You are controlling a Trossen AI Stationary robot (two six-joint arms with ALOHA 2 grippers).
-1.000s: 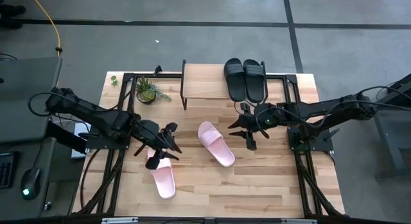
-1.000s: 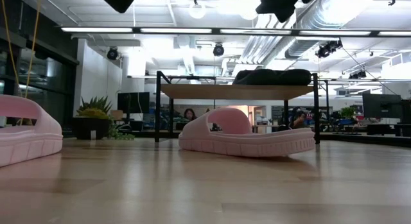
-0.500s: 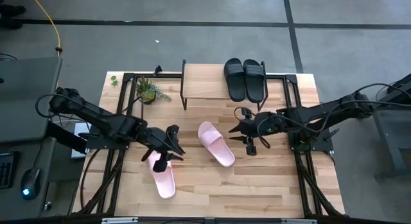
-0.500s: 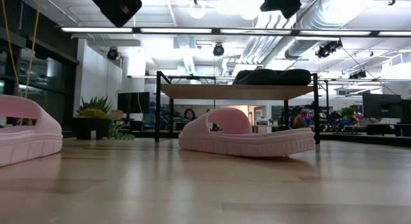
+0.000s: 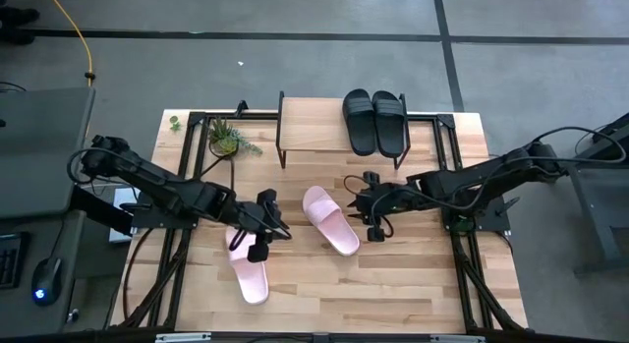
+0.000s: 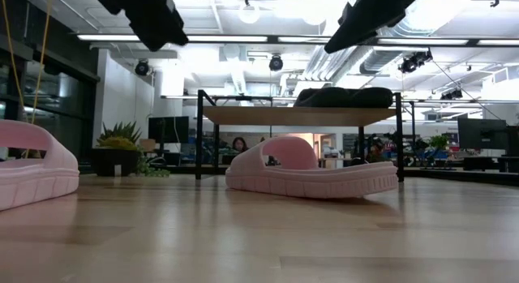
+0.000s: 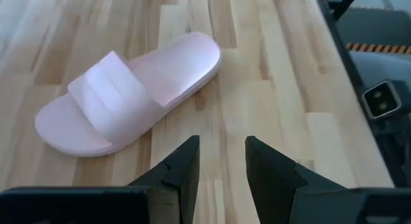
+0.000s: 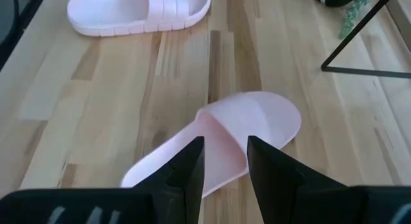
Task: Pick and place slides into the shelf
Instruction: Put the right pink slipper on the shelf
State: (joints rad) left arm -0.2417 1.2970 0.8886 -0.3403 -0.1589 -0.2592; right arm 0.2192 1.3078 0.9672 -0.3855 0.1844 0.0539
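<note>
One pale pink slide (image 5: pixel 332 223) lies sole-down mid-table, also in the low view (image 6: pixel 312 173), the left wrist view (image 7: pixel 128 95) and the right wrist view (image 8: pixel 257 118). A second pink slide (image 5: pixel 251 279) lies nearer the table's left (image 8: pixel 138 9). Two black slides (image 5: pixel 374 120) sit side by side on the right end of the shelf (image 5: pixel 314 127). My left gripper (image 5: pixel 275 225) hovers open just left of the middle slide (image 7: pixel 221 153). My right gripper (image 5: pixel 366 213) hovers open just right of it (image 8: pixel 225 153). Both are empty.
A potted plant (image 5: pixel 226 140) stands at the far left, beside the shelf. Black frame rails run along the table's left and right sides. The left half of the shelf top (image 6: pixel 243 115) is bare. Bare wood lies along the near edge. People sit far behind in the room.
My left gripper has moved toward the table's right and come lower, off the left pink slide and toward the middle one. My right gripper has moved down, closing in on the same slide. The slides have stayed put.
</note>
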